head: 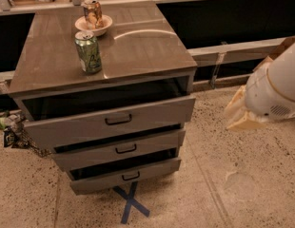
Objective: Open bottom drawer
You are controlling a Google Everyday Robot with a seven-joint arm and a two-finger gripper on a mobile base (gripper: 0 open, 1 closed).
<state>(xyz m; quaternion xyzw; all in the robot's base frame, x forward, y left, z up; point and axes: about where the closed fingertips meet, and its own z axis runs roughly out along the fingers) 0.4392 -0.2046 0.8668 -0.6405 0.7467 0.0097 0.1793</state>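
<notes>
Grey-brown cabinet [138,56] is sitting on the speckled floor [242,175] with all three drawers poking out a bit. The bottom drawer [123,177] is sitting lowest, pulled out slightly with a dark gap showing above its front, right over a blue tape X [131,202]. The gripper [240,112] is hanging at the right edge beside the white arm [276,87], well apart from the drawer. Can't tell if it's open or closed. A green can [88,51] is standing on top near a bowl [103,25].
</notes>
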